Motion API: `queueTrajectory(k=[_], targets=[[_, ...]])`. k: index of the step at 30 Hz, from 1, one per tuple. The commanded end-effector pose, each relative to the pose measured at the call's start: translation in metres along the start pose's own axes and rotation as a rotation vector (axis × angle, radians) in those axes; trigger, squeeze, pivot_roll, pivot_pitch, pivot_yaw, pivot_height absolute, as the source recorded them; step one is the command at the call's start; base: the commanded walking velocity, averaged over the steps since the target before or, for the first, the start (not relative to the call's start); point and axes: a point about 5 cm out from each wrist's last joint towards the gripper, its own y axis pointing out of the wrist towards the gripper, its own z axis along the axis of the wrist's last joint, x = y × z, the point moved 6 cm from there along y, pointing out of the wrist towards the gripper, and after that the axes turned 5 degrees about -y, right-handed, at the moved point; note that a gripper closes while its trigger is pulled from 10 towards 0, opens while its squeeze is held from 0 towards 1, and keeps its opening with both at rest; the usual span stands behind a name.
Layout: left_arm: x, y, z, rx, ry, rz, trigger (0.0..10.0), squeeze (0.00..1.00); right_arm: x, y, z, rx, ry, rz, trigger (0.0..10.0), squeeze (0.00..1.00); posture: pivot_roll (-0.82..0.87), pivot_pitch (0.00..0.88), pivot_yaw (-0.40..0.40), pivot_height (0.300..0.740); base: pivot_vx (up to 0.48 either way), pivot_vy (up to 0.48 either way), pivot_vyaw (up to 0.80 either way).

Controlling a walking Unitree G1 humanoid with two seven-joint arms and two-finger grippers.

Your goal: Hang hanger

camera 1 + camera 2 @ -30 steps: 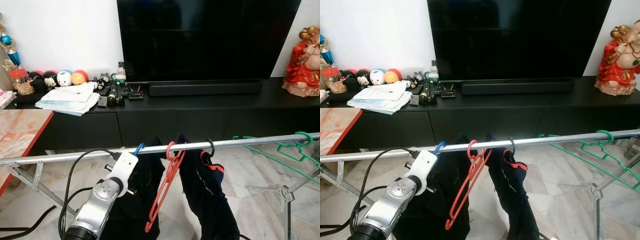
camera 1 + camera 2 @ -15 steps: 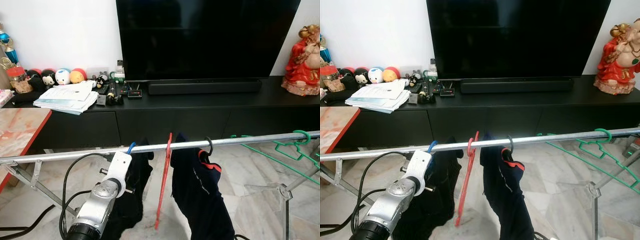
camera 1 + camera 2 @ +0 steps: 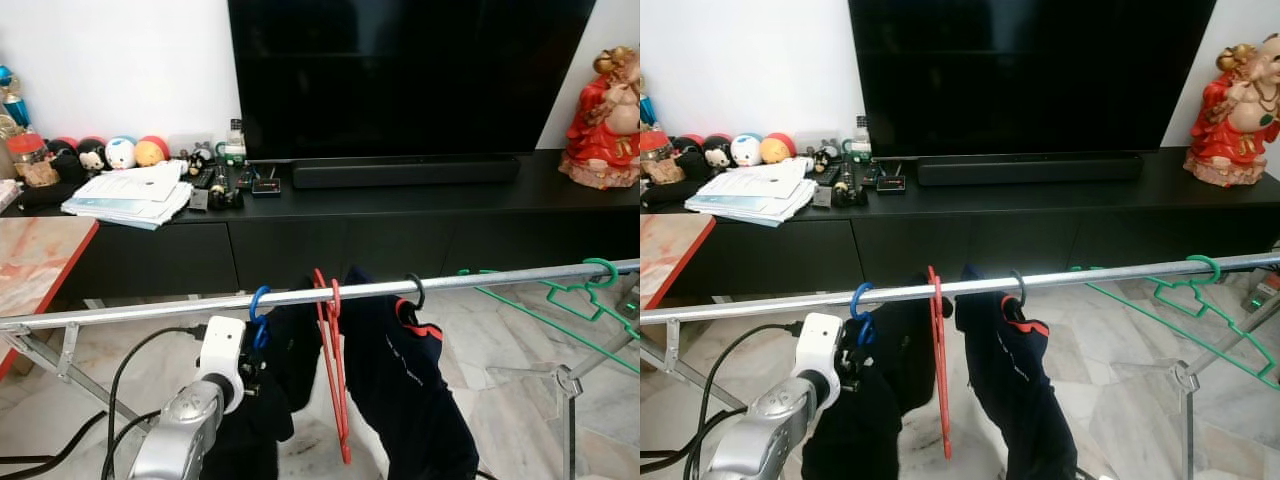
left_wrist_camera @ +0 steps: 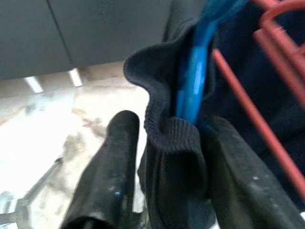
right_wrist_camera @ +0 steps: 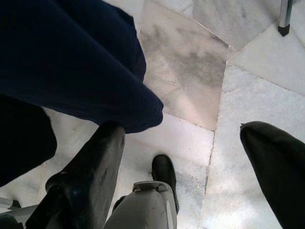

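Note:
A blue hanger [image 3: 258, 302] carrying a dark garment [image 3: 285, 375] is hooked over the silver rail [image 3: 480, 280]. My left gripper [image 4: 171, 124] sits just below the rail, open, its fingers [image 4: 112, 171] straddling the garment's collar and the hanger's blue neck [image 4: 193, 81]. Daylight shows between one finger and the cloth. An empty red hanger [image 3: 335, 380] hangs right beside it. A navy shirt with red trim [image 3: 410, 380] hangs further right on a black hook. My right gripper [image 5: 183, 129] hangs low over the marble floor, open and empty.
Green hangers [image 3: 598, 278] sit at the rail's right end. Behind the rack stands a black TV cabinet [image 3: 400, 230] with a TV, papers, toys and a red statue [image 3: 605, 110]. A red-edged table [image 3: 40, 265] is at the left. My foot [image 5: 164, 174] is below.
My left arm has turned a little at about the same height, and the blue hook now sits over the rail. The red hanger has swung and turned nearly edge-on.

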Motion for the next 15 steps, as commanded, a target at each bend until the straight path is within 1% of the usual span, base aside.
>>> queueTrajectory(k=[1, 3, 4, 6, 7, 8, 9, 11, 12, 13, 14, 15], targets=[[0.001, -0.010, 0.006, 0.019, -0.003, -0.036, 10.0, 1.00, 0.000, 0.000, -0.001, -0.005, -0.002, 0.002, 10.0, 0.00, 0.12, 0.000, 0.016, 0.740, 0.000, 0.000, 0.00], [0.002, -0.022, 0.004, 0.015, -0.002, -0.071, 10.0, 1.00, 0.000, 0.000, -0.002, -0.007, -0.004, 0.003, 10.0, 0.00, 0.12, 0.000, 0.018, 0.740, 0.000, 0.000, 0.00], [0.003, -0.030, 0.002, 0.017, 0.014, -0.100, 10.0, 1.00, 0.000, 0.000, -0.002, -0.007, -0.005, 0.003, 10.0, 0.00, 0.12, 0.000, 0.018, 0.740, 0.000, 0.000, 0.00], [0.003, -0.042, 0.001, 0.024, 0.041, -0.132, 10.0, 1.00, -0.001, 0.000, -0.002, -0.008, -0.006, 0.003, 10.0, 0.00, 0.13, 0.000, 0.026, 0.740, 0.000, 0.000, 0.00], [-0.007, -0.057, -0.002, 0.033, 0.031, -0.128, 10.0, 1.00, -0.001, 0.000, -0.002, -0.008, -0.004, 0.003, 10.0, 0.00, 0.13, 0.000, 0.028, 0.740, 0.000, 0.000, 0.00], [-0.007, -0.057, -0.002, 0.033, 0.031, -0.128, 10.0, 1.00, -0.001, 0.000, -0.002, -0.008, -0.004, 0.003, 10.0, 0.00, 0.13, 0.000, 0.028, 0.740, 0.000, 0.000, 0.00], [-0.020, -0.071, -0.007, 0.023, 0.018, -0.112, 10.0, 1.00, 0.000, 0.000, -0.002, -0.009, -0.003, 0.003, 10.0, 0.00, 0.13, 0.000, 0.028, 0.740, 0.000, 0.000, 0.00], [-0.039, -0.084, -0.018, -0.011, 0.018, -0.069, 10.0, 1.00, 0.000, 0.000, -0.002, -0.009, -0.003, 0.003, 10.0, 0.00, 0.14, 0.000, 0.023, 0.740, 0.000, 0.000, 0.00], [-0.045, -0.087, -0.022, -0.025, 0.021, -0.051, 10.0, 1.00, 0.000, 0.000, -0.002, -0.009, -0.003, 0.003, 10.0, 0.00, 0.14, 0.000, 0.023, 0.740, 0.000, 0.000, 0.00], [-0.066, -0.093, -0.034, -0.064, 0.053, 0.032, 10.0, 1.00, 0.000, 0.000, -0.002, -0.010, -0.005, 0.004, 10.0, 0.00, 0.15, 0.000, 0.021, 0.740, 0.000, 0.000, 0.00], [-0.079, -0.097, -0.042, -0.092, 0.077, 0.088, 10.0, 1.00, 0.000, 0.000, -0.002, -0.010, -0.007, 0.004, 10.0, 0.00, 0.15, 0.000, 0.021, 0.740, 0.000, 0.000, 0.00], [-0.095, -0.101, -0.049, -0.113, 0.076, 0.156, 10.0, 1.00, 0.000, 0.000, -0.001, -0.010, -0.008, 0.005, 10.0, 0.00, 0.15, 0.000, 0.019, 0.740, 0.000, 0.000, 0.00]])
